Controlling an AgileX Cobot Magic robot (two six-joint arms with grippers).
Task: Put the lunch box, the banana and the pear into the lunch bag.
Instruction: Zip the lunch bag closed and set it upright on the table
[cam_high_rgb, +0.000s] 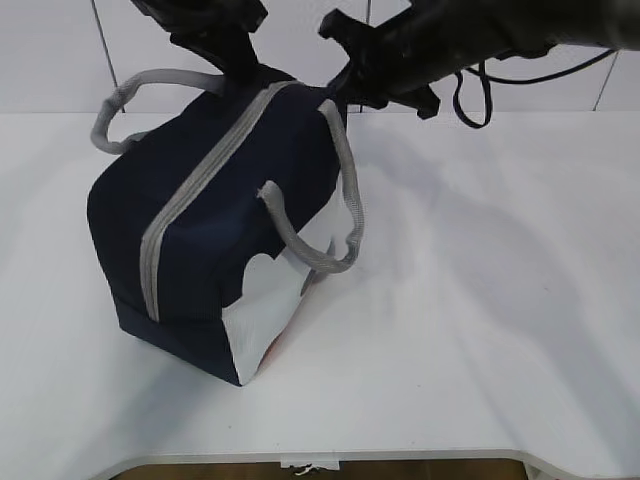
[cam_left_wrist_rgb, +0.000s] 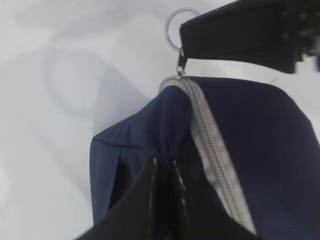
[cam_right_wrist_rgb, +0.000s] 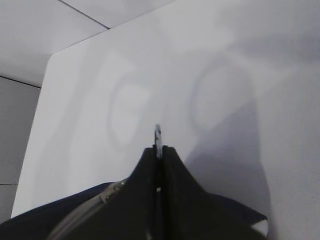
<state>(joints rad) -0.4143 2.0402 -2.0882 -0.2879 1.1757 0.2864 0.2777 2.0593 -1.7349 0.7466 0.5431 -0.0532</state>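
Looks like the zipper step, with the lunch bag (cam_high_rgb: 200, 210) standing somewhat tilted on the white table (cam_high_rgb: 500, 300), left of middle in the exterior view, its far end lifted toward both arms. No sign of lunch box, banana or pear anywhere on the visible table; presumably already inside, though impossible to confirm with the bag's top shut. Grey zipper (cam_high_rgb: 205, 175) closed along all of its visible length, so probably the very end of the closing pull. Left gripper (cam_left_wrist_rgb: 165, 167) pressed together on a fold of navy fabric just beside the zipper's end. Right gripper (cam_right_wrist_rgb: 158, 150) pinching the metal pull ring (cam_left_wrist_rgb: 179, 25), fingers tight against each other with only the ring's edge poking out. To finish well: hold the fabric pinch firm as an anchor and pull the ring straight along the line of the teeth, never sideways, so the slider neither jams nor slips free of so thin a grasp. Pull gently, since the bag already lifts and tips rather than sitting flat. Mind the two grey handles (cam_high_rgb: 345, 200), one hanging near the zipper line; better not to snag them. Stop once the slider meets the end stop, then release the ring first and the fabric second, so that the bag settles back upright.
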